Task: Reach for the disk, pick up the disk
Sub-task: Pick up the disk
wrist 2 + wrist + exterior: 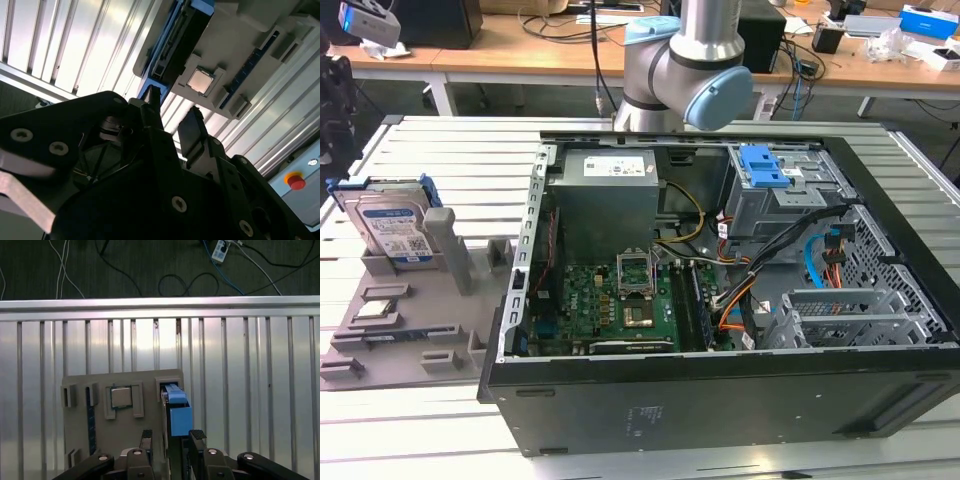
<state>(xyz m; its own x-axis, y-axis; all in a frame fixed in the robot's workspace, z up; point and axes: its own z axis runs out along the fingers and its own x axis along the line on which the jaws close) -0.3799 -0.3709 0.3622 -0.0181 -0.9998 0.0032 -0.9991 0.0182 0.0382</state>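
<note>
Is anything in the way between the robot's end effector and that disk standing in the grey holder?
Nothing visible does. In the first wrist view the open end effector hangs above the disk, which stands on edge in the grey holder, with only empty space between them.

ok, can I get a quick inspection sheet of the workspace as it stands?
Surface: slatted metal table carrying a grey fixture tray and an open computer case.
Job's things: the disk stands on edge in a tray slot, untouched.
Clutter: small grey chip seated in the tray.
Grippers: tool open, holding nothing, over the disk with a finger to either side of its line; seems clear of it.
Cables: orange, blue and black leads inside the case; loose cables on the floor.
Surroundings: desks behind; red button on a grey panel.
</note>
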